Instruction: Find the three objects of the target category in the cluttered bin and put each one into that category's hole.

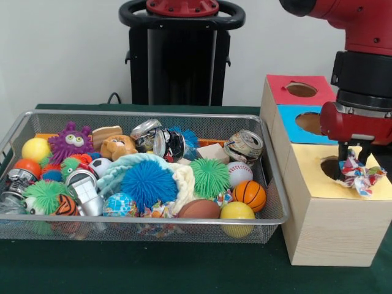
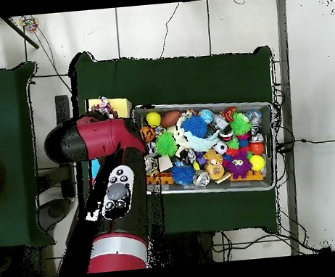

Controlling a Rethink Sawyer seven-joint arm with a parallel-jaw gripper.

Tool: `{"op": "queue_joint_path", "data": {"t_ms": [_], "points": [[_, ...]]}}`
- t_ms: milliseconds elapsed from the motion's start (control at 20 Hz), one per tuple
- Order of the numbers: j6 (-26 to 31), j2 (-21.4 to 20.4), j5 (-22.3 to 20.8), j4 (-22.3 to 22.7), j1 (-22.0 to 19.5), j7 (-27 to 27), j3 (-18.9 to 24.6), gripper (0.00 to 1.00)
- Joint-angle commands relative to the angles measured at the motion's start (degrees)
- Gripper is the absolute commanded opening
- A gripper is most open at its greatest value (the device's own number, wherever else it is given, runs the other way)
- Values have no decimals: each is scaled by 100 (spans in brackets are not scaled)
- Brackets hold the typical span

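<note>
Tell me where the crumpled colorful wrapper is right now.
In the front view, the crumpled wrapper is at right, held by the end effector over the yellow hole.

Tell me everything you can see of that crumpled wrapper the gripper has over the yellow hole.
The crumpled wrapper looks like thin paper or foil, white with red, blue and green print, bunched into a ragged wad. It hangs from the gripper just above the yellow panel of the wooden box, beside the hole's edge and not yet inside. In the overhead view it shows as a small bright scrap on yellow.
</note>
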Motion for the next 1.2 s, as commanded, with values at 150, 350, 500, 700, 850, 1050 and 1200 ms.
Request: {"op": "queue_joint_path", "data": {"t_ms": [150, 350, 500, 700, 850, 1050, 1200], "points": [[506, 547, 284, -288, 15, 1344, -168, 0], [562, 560, 297, -269, 73, 1321, -267, 0], [674, 584, 304, -293, 119, 1314, -358, 0], [762, 556, 334, -245, 110, 1284, -356, 0], [773, 555, 351, -241, 123, 1267, -385, 0], [781, 475, 344, -151, 57, 1108, -282, 100], [806, 423, 359, -99, 53, 1165, -310, 100]]}}
